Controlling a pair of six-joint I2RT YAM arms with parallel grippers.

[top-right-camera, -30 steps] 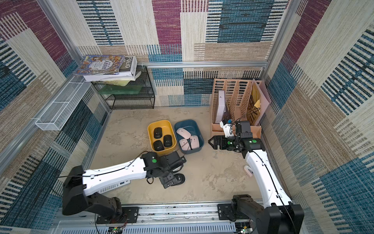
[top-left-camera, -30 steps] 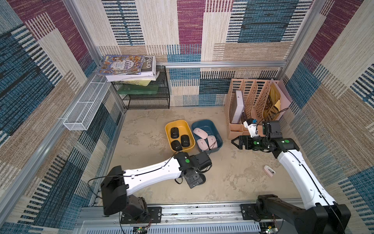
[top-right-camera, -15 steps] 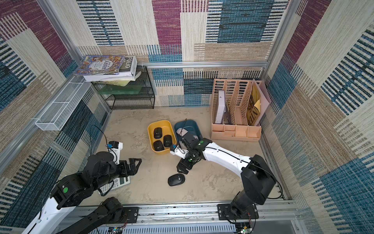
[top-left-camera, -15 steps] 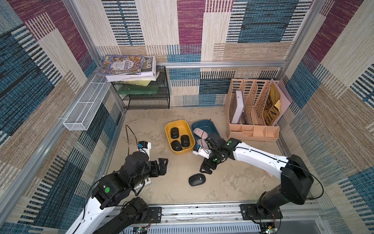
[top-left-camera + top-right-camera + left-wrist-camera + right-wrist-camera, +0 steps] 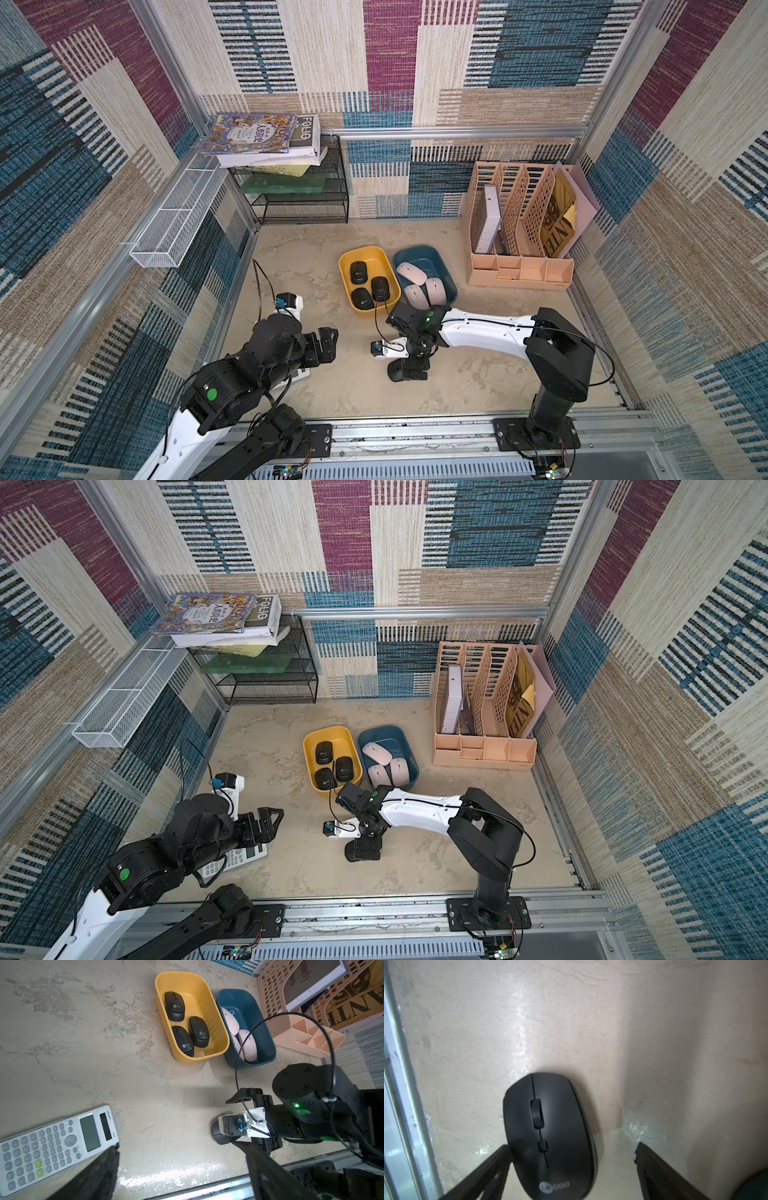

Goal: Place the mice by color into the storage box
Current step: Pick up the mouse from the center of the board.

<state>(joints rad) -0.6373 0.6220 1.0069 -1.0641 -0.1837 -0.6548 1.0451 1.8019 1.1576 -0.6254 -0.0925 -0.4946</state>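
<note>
Three black mice (image 5: 343, 768) in yellow bin (image 5: 328, 729), three pink mice (image 5: 399, 769) in adjacent blue bin (image 5: 406, 746)

"Lecoo" logo on black mouse (image 5: 550, 1126) btw right gripper (image 5: 572, 1147) jaws, same on black mice (image 5: 199, 1031) in yellow bin (image 5: 207, 1001) ahead of left gripper (image 5: 182, 1169) jaws; "deli" on calculator (image 5: 52, 1147) beside one left jaw; "FOLIO" on book spine (image 5: 305, 128), far off.

Calculator (image 5: 52, 1147) flat; books (image 5: 257, 137) atop wire rack (image 5: 305, 208) (black); peach file organizer (image 5: 519, 268).

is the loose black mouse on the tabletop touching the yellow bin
Apart. Left wrist view shows bare tabletop between the black oval mouse and the yellow plastic bin.
</note>
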